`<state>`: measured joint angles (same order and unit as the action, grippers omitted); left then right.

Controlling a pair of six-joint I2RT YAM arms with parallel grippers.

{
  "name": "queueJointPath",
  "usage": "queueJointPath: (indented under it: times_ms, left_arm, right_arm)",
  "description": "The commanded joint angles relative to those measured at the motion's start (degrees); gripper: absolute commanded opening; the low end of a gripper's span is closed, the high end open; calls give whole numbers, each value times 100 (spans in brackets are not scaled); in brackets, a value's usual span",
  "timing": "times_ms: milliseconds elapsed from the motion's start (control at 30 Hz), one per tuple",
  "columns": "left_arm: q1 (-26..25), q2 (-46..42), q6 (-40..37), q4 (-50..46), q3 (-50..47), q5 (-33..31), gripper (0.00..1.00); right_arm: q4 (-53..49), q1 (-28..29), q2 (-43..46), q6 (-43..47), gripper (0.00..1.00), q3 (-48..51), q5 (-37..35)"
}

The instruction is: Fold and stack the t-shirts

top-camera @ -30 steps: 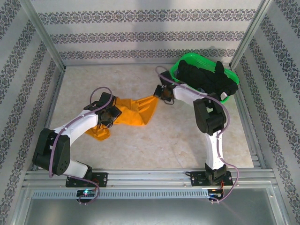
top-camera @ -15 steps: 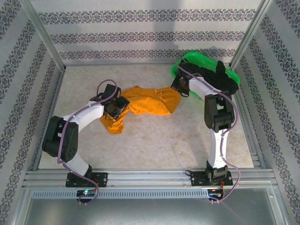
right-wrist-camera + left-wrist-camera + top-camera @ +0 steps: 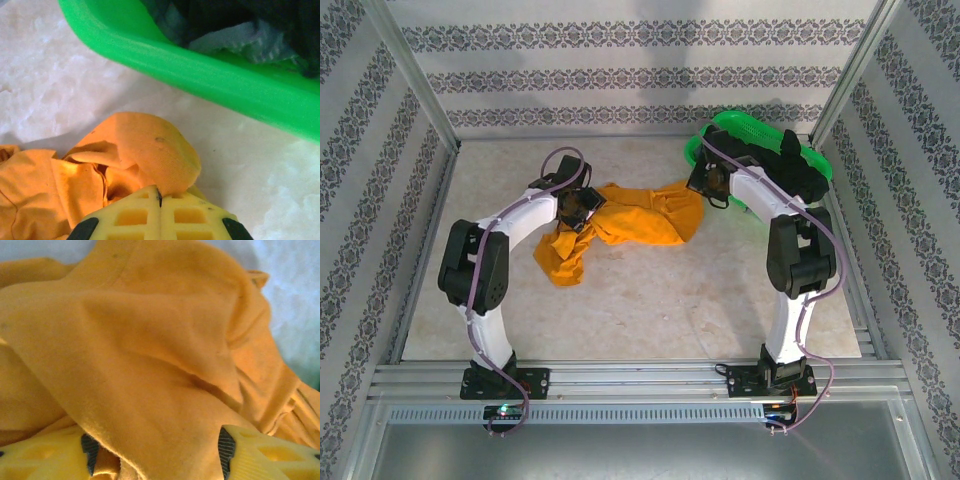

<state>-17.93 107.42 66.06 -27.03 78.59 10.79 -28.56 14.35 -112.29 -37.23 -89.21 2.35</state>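
Where the right gripper [image 3: 160, 200] enters its wrist view at the bottom centre, its two yellow fingers [image 3: 130, 215] are pressed together along a thin seam. A rounded fold of the mustard-orange t-shirt [image 3: 145, 150] is pinched at their tips. More of that shirt bunches toward the lower left of the frame on the pale table [image 3: 60, 85]. Across the upper right runs the rim of the green basket [image 3: 200, 70], near the fold but apart from it, with the black t-shirts [image 3: 225, 20] and a paler grey bit of cloth inside.

At the bottom of the left wrist view, the left gripper [image 3: 155, 457] has its fingers [image 3: 40, 457] set wide, one in each lower corner. A thick fold of the orange cloth is packed between the dark pads but they are not yet clamped on it. Creased cloth covers the frame above them.

From the top camera, the left gripper [image 3: 582, 205] sits at the shirt's left end, left of centre, and the right gripper [image 3: 703, 185] at its right end. The mustard-orange t-shirt [image 3: 640, 220] lies crumpled between them on the table [image 3: 650, 300], with a flap trailing toward the lower left. The green basket [image 3: 720, 130] stands at the upper right, just behind the right gripper, heaped with black t-shirts [image 3: 770, 170].
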Motion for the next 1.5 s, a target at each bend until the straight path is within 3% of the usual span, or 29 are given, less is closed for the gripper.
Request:
queueJointPath:
  times_ms: [0, 67, 133, 167, 367, 933, 1267, 1467]
  left_arm:
    - [-27, 238, -192, -437, 420, 74, 52]
    - [-27, 379, -307, -573, 603, 67, 33]
    - [-21, 361, -372, -686, 641, 32, 5]
    - [-18, 300, -385, -754, 639, -32, 0]
    - [114, -730, -362, -819, 324, -516, 0]
    - [1141, -3987, -802, -167, -40, -834, 0]
    - [1222, -5845, -1261, 116, -645, -1018, 4]
    - [1218, -6120, -1101, -92, -959, -1115, 5]
  right_arm:
    - [-173, 110, 162, 93, 0, 79, -114]
    - [-202, 140, 198, 85, 0, 86, -157]
    - [-203, 160, 267, 76, 0, 121, -191]
    - [-203, 157, 305, 64, 0, 140, -187]
    - [-95, 77, 882, -79, 0, 268, -12]
    - [810, -431, 2545, -624, 0, -591, 1338]
    - [1542, -504, 4154, -604, 0, 300, 1530]
    - [1482, -508, 4578, -610, 0, 791, 1589]
